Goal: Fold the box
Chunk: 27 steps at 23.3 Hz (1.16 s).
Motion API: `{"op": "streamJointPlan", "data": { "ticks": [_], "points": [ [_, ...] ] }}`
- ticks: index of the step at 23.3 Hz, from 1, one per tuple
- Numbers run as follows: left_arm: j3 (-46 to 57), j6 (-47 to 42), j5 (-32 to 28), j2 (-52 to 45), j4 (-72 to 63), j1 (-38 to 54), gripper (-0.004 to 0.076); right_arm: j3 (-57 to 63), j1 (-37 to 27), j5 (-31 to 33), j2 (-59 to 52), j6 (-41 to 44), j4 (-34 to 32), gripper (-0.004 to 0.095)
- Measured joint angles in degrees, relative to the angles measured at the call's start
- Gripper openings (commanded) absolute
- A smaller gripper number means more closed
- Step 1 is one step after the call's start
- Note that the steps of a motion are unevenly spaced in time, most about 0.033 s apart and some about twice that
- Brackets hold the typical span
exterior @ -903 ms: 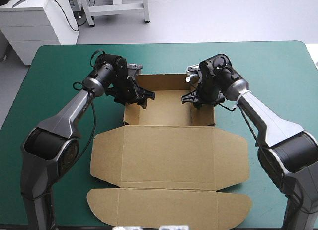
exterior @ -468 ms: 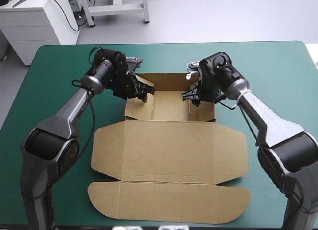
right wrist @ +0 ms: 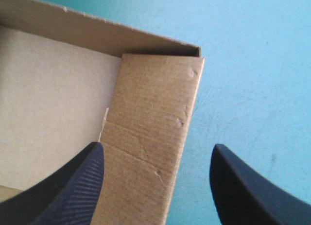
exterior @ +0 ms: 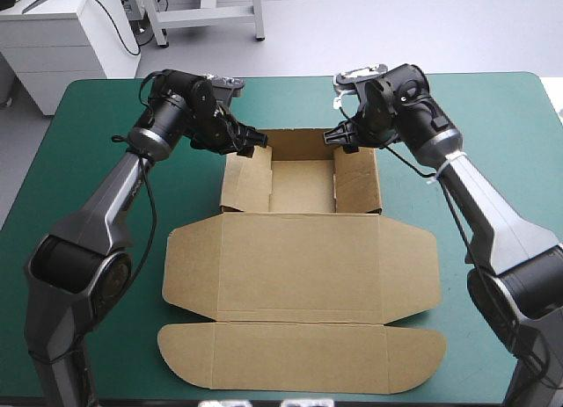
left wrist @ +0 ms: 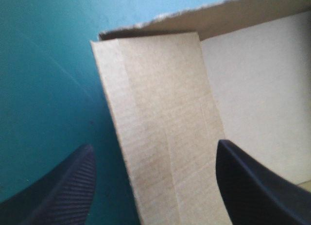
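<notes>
Box [exterior: 299, 249] lies mid-table on teal-green cover [exterior: 97, 126], partly formed. Tray [exterior: 302, 185] is at the far end, open on top. Far wall [exterior: 299, 143], left wall [exterior: 236, 183] and right wall [exterior: 356, 180] all stand up; left wall leans slightly outward. Lid [exterior: 299, 275] lies flat on the near side of the tray, joined along a crease. A side flap lies flat on each end of the lid, and a long rounded flap [exterior: 299, 359] lies flat by the near table edge.

Left gripper [exterior: 252, 145] hangs over the tray's far-left corner, above the top of the left wall. Fingers spread wide, nothing pinched. In the left wrist view the left wall runs between the two fingers: one finger is over the cover outside the box, the other over the tray floor inside. Cannot tell if either finger touches the board.

Right gripper [exterior: 339, 136] hangs over the far-right corner, mirror pose. Fingers also spread wide, holding nothing. In the right wrist view the right wall sits between them, one finger over the tray floor, the other over bare cover outside. Small dents show on the top part of the right wall. Contact with the board cannot be told.

Grippers are well apart, the tray's width between them.
</notes>
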Motion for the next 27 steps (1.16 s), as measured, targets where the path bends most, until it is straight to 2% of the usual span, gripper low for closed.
{"op": "streamJointPlan", "data": {
  "ticks": [5, 7, 8, 12, 13, 16, 18, 19, 21, 23, 27],
  "points": [
    [-1.8, 0.0, 0.0, -4.3, 0.1, 0.0, 0.0461, -1.8, 0.0, 0.2, -3.6, 0.0, -0.7, 0.0589],
    [-1.8, 0.0, 0.0, -7.5, 0.9, 0.0, 0.0364, -1.9, 0.0, 0.2, -5.4, 0.0, 0.7, 0.0573],
    [-1.8, 0.0, 0.0, -8.7, 1.2, 0.0, 0.0243, -2.0, 0.0, 0.2, -5.8, 0.0, 1.2, 0.0513],
    [-1.5, 2.0, 0.1, -16.3, 1.4, 0.0, -0.0008, -2.2, 0.0, 0.2, -6.9, 2.0, -0.7, 0.0382],
    [-1.1, 2.4, 0.1, -17.9, 1.4, 0.0, -0.0009, -2.2, 0.0, 0.2, -6.9, 2.3, -0.9, 0.0346],
    [8.1, 4.1, 0.1, -29.1, -0.6, 0.0, -0.0008, -2.2, -0.1, 0.2, -6.6, 2.8, -1.3, 0.0346],
    [18.7, 5.1, 0.1, -36.6, -0.9, 0.0, -0.0008, -2.2, -1.3, 0.2, -5.3, 3.1, 0.4, 0.0346],
    [27.5, 5.2, 0.1, -40.9, -0.3, 0.0, -0.0008, -2.2, -2.9, 0.2, -3.9, 3.2, 2.8, 0.0346],
    [38.9, 5.2, -0.2, -46.6, 0.0, 0.0, -0.0008, -2.2, -5.0, 0.2, -2.0, 3.2, 6.7, 0.0346],
    [49.6, 5.2, -2.9, -52.5, 0.0, 0.0, -0.0008, -2.2, -6.7, 0.2, -0.2, 3.2, 9.8, 0.0346],
    [61.0, 5.2, -6.6, -60.1, 0.0, 0.0, -0.0008, -2.2, -7.5, 0.2, 1.6, 3.2, 11.0, 0.0355]
  ]
}}
